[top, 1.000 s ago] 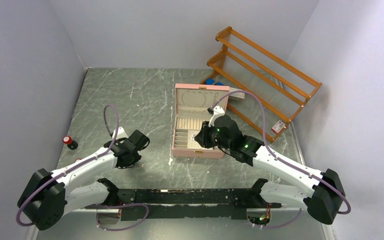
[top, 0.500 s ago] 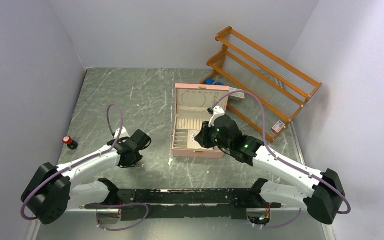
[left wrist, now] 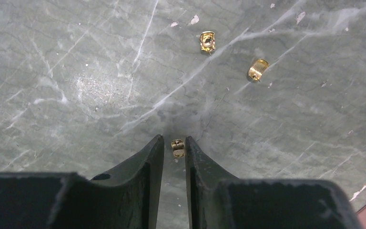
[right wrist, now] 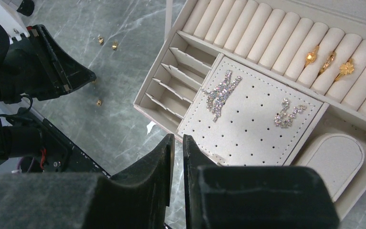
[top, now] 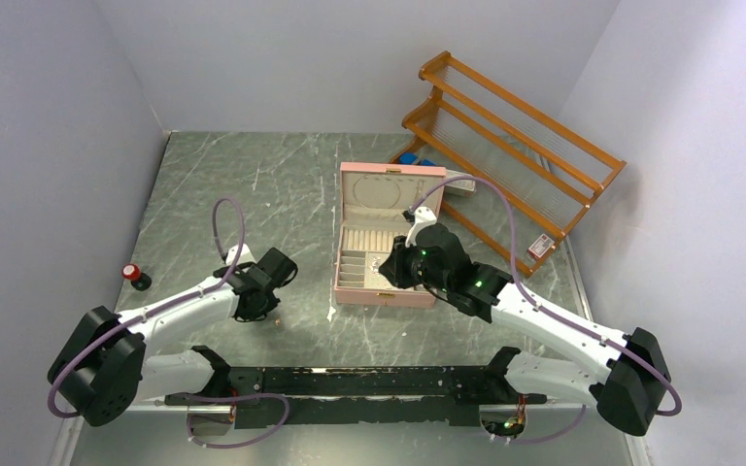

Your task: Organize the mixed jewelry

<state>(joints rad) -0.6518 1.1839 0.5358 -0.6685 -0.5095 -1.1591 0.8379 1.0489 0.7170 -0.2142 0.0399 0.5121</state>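
- Left gripper hangs tip-down over the table, its jaws only a narrow slot apart, and a tiny gold-coloured ring shows in that slot. In the right wrist view this ring lies on the stone clear of the fingertips, so I judge nothing is gripped.
- One more small gold piece and a second gold piece lie further out, apart from each other.
- I have the right gripper all but closed and empty, hovering over the open pink quilted jewelry box. Three gold rings sit in its cream roll slots.
- I read this as the pick of the nearest ring. Next I need a straight descent until the pads flank it, a gentle close, then a carry to the box. A piece this small could easily skid aside.
- The grey-green marbled table looks hard and smooth, flecked with white chips.
- Plain pale walls close it in. An orange wooden rack leans in the far right corner, and a small red-capped object stands at the left edge.
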